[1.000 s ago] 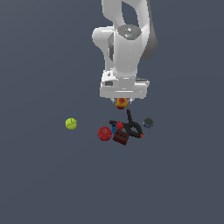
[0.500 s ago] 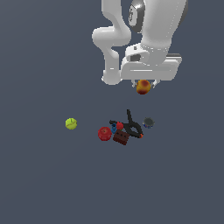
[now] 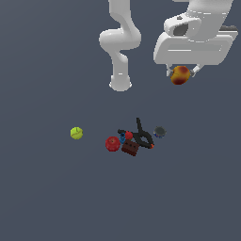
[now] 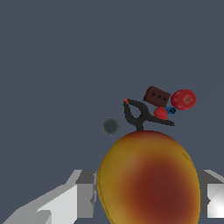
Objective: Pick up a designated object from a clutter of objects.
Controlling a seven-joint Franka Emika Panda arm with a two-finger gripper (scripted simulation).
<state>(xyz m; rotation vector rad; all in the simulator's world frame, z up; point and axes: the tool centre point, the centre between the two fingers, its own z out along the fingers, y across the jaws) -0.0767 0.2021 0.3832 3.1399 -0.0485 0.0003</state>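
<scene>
While the white arm swings high toward the exterior view's right, the gripper (image 3: 181, 71) is clamped on the peach (image 3: 180, 75), its two pale fingers (image 4: 85, 194) pressing the fruit from either side. In the wrist view the peach (image 4: 148, 177) fills the foreground: a smooth, egg-shaped body, yellow-orange at the rim with a deep red blush spreading across its middle. It hangs well above the grey floor (image 3: 47, 197), clear of everything else.

Down below, the pile sits tight together. A black clamp (image 3: 142, 133) with red tips sprawls at its centre, thin curved handles splayed. Just beside it lies a dark red-brown block (image 3: 130, 148), boxy with small dots on one face, and next to that a glossy all-red fruit (image 3: 112, 143), round and slightly flattened. A small blue piece (image 3: 122, 138) and a little red lump (image 3: 128, 135) nestle against the clamp. A dark round item (image 3: 159, 132), dull and matte, rests just off the clamp toward the exterior view's right. Well apart, on the exterior view's left, sits the yellow-green ball (image 3: 76, 133).

Compared with half a second ago, the gripper and peach have climbed higher and travelled further toward the exterior view's right, away from the pile. The clutter on the floor has not budged.
</scene>
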